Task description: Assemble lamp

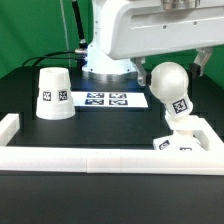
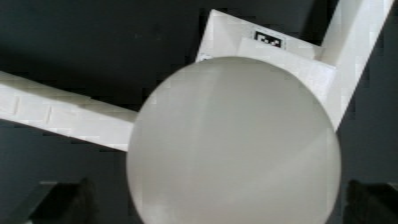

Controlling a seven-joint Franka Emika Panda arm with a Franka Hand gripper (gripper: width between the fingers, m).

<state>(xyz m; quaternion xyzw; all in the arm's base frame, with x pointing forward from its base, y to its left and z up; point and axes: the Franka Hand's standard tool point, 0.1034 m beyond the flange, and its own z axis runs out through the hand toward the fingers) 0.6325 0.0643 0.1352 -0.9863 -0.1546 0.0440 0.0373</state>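
Note:
The ball-shaped bulb (image 1: pixel 170 88) stands slightly tilted with its neck on the small square base (image 1: pixel 178 143), at the exterior view's right, just inside the front rail. The tapered shade (image 1: pixel 53 93) sits mouth-down at the exterior view's left, apart from the others. My gripper (image 1: pixel 172 68) hangs under the arm right over the bulb. In the wrist view the bulb (image 2: pixel 231 140) fills the picture between my dark fingertips (image 2: pixel 57 203). A gap shows on each side, so the gripper (image 2: pixel 210 208) is open and straddles the bulb. The base shows behind it at the top.
The marker board (image 1: pixel 105 99) lies flat between the shade and the bulb. Long white rails (image 1: pixel 100 160) border the front and both sides of the black table; they also show in the wrist view (image 2: pixel 54 100). The arm's base stands behind the board.

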